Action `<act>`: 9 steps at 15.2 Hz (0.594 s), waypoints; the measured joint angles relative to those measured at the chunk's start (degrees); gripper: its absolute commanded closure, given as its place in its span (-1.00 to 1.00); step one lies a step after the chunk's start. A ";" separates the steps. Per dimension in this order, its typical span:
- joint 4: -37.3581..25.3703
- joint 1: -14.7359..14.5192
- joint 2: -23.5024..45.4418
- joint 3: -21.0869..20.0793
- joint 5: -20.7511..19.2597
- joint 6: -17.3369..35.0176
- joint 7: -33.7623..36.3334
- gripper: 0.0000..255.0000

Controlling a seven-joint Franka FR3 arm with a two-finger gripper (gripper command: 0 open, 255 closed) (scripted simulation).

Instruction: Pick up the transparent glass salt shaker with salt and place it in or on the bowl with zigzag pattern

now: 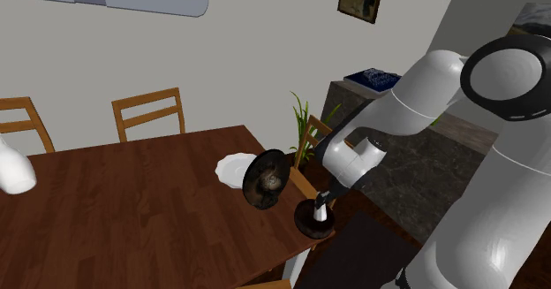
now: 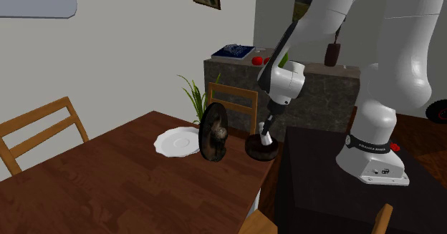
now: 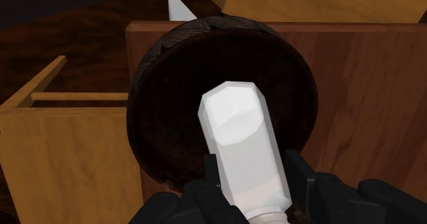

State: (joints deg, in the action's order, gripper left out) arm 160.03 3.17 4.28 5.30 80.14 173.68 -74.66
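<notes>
Claw (image 3: 253,178) is clamped on the salt shaker (image 3: 239,137), fingers gripping its sides at one end. The shaker renders plain white. It sits tilted, directly over the dark bowl (image 3: 167,113) with the patterned rim, at the corner of the wooden surface (image 1: 132,212). Can't tell if it touches the bowl's inside. White plate (image 1: 231,166) is nearby.

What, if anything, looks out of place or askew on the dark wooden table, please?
A dark round dish stands upright on its rim beside the flat white plate, rather than lying flat. The dark brown bowl sits at the very corner of the dark wooden table, under the white faceted shaker clasped by the black gripper.
</notes>
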 measured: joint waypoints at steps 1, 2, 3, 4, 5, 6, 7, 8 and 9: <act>0.00 0.00 0.00 0.00 0.01 0.00 0.00 -1.00; 0.00 0.00 0.00 0.00 0.01 0.00 -0.01 -1.00; -0.01 0.00 0.00 0.00 0.01 0.00 -0.01 -1.00; -0.01 0.00 0.00 0.00 0.01 0.00 -0.01 -1.00; -0.01 0.00 0.00 0.00 0.01 0.00 -0.01 -1.00; -0.01 0.00 0.00 0.00 0.01 0.00 -0.01 -1.00; 1.32 0.04 -1.71 0.53 -2.81 -0.11 2.64 -1.00; 3.17 0.26 -4.31 1.21 -9.31 -0.36 8.33 -1.00; 5.88 1.23 -8.15 1.69 -18.12 -0.90 15.92 -1.00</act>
State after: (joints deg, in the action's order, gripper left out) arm 165.91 4.40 -3.87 6.99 62.02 172.78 -58.74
